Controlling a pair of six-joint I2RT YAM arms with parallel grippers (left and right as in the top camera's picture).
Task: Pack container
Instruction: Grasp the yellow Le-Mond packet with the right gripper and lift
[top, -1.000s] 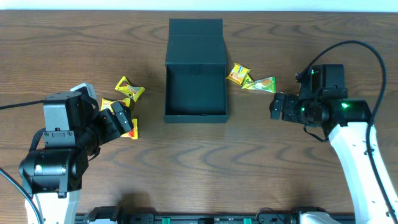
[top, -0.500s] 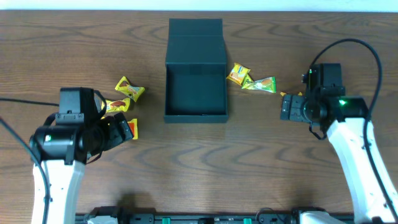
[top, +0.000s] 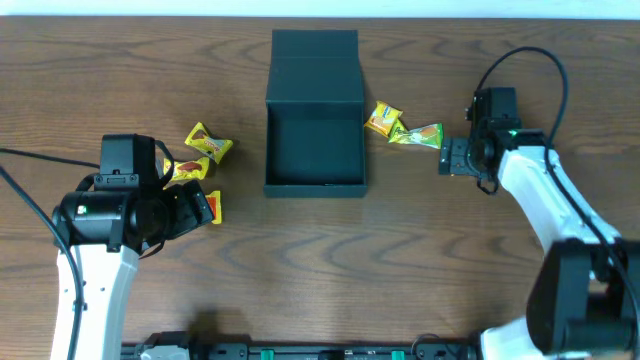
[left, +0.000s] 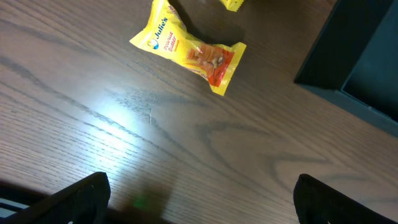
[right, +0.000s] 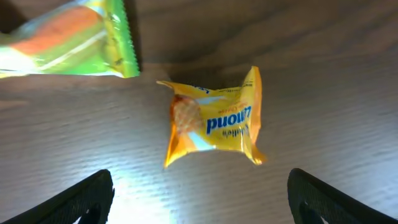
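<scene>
The dark teal container (top: 316, 178) stands open mid-table, its lid (top: 315, 58) folded back; its corner shows in the left wrist view (left: 348, 56). Three yellow snack packets (top: 208, 143) lie to its left. A yellow packet (top: 383, 119) and a green-edged packet (top: 420, 135) lie to its right. My left gripper (top: 198, 205) is open and empty over the table (left: 211, 205), with a yellow packet (left: 189, 50) ahead of it. My right gripper (top: 447, 158) is open and empty (right: 199, 199), with a yellow packet (right: 214, 127) just ahead and the green-edged packet (right: 68, 40) beyond.
The wooden table (top: 330, 260) runs to the far wall edge at the top. The right arm's black cable (top: 525, 55) arches above the arm. A second yellow packet's tip (left: 233, 5) shows at the top of the left wrist view.
The right gripper has moved down and left, closer to the green-edged packet. The left arm lowered slightly a second ago and has since held still.
</scene>
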